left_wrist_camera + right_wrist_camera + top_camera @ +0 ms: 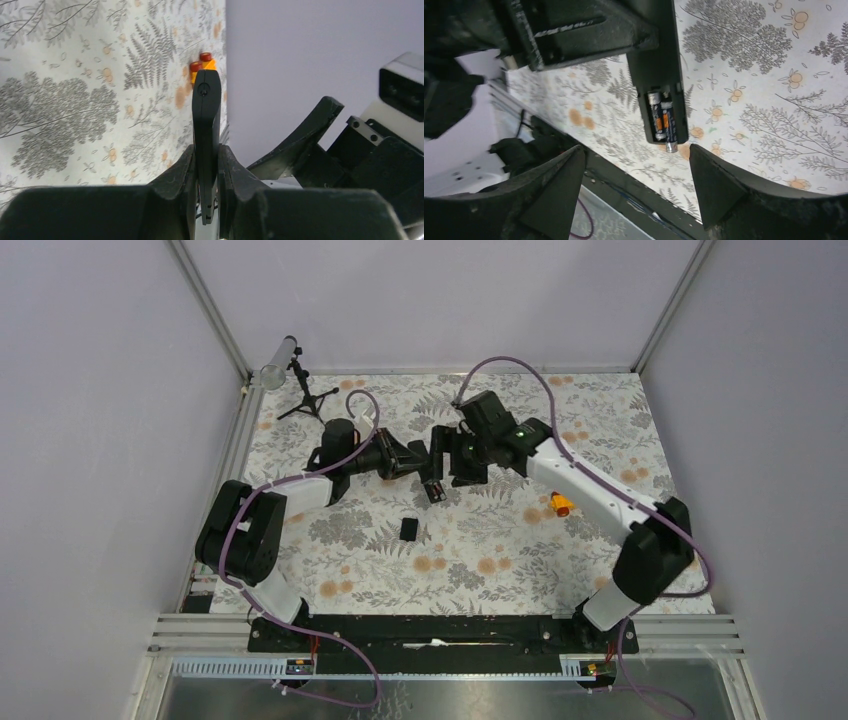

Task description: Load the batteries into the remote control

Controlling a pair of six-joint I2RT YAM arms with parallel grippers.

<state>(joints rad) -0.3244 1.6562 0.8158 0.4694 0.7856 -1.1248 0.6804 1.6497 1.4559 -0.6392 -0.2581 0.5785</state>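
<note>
The remote control is a slim black bar, held edge-on above the table with my left gripper shut on it. In the right wrist view the remote control shows its open compartment with two batteries lying side by side. The second battery pokes past the compartment's end. My right gripper is open just off that end, with nothing between its fingers. From above, both grippers meet at the remote control mid-table. The small black cover lies flat on the table nearer the arms.
A yellow toy car with red wheels sits right of centre on the floral tabletop. A black mini tripod stands at the back left corner. Grey walls close in the table on three sides.
</note>
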